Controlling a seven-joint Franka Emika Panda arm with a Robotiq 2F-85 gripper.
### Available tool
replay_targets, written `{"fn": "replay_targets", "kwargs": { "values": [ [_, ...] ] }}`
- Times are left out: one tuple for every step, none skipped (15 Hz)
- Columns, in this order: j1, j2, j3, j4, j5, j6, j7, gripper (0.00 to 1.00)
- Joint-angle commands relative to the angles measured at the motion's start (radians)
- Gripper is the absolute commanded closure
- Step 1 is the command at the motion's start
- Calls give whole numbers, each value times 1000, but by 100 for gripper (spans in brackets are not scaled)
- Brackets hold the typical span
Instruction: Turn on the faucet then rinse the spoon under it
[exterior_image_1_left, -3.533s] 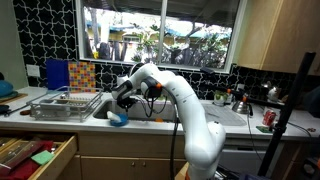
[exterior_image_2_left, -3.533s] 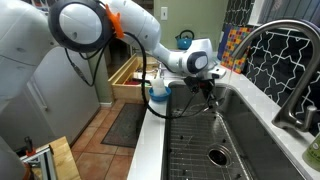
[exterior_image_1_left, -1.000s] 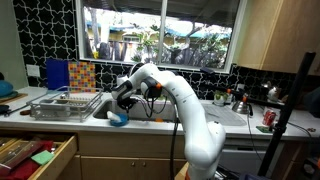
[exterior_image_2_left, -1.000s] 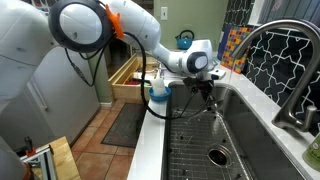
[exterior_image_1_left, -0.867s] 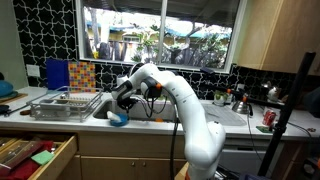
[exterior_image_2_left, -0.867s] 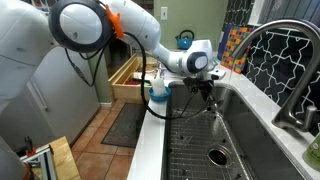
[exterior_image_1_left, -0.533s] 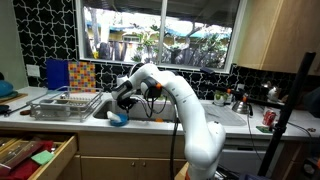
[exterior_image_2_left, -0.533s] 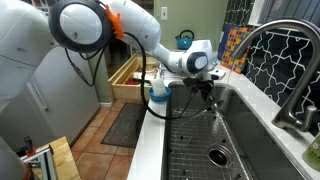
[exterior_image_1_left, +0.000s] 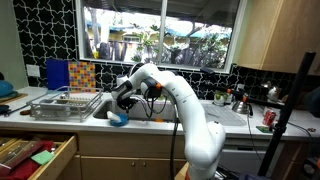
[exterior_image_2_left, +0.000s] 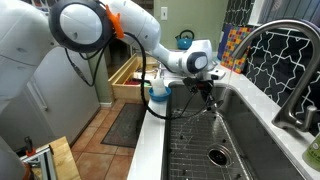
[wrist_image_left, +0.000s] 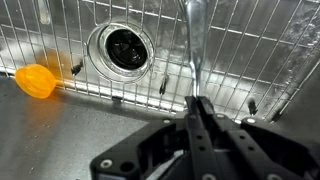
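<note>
Sideways from the gripper (wrist_image_left: 197, 105) clamped on it, the spoon (wrist_image_left: 192, 45) sticks out nearly level over the sink (wrist_image_left: 60, 112).

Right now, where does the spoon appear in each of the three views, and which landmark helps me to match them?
In an exterior view: the spoon sticks out from the gripper over the sink grid, right of centre.
In an exterior view: too small to make out; only the gripper shows, left of centre.
Wrist view: the spoon runs up from the shut gripper, top centre.
Shared landmark: the gripper.
</note>
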Motion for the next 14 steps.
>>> {"fn": "replay_targets", "kwargs": {
  "values": [
    [-1, -4, 6, 3, -10, -40, -2, 98],
    [-2, -7, 9, 2, -8, -50, -8, 98],
    [-5, -10, 14, 0, -5, -65, -17, 98],
    [-8, -12, 19, 1, -3, -86, -30, 98],
    [-11, -15, 22, 3, -3, -106, -45, 98],
    [-14, -18, 26, 4, -3, -126, -58, 98],
    [-17, -22, 29, 7, -6, -148, -78, 98],
    [-23, -26, 33, 12, -10, -168, -109, 98],
    [-29, -30, 38, 20, -9, -200, -136, 98],
    [-37, -35, 44, 28, -11, -228, -178, 98],
    [-45, -42, 49, 38, -13, -260, -218, 98],
    [-56, -49, 57, 47, -14, -294, -268, 98],
    [-79, -62, 80, 56, 7, -342, -347, 98],
    [-93, -65, 90, 71, 10, -377, -402, 98]
  ]
}}
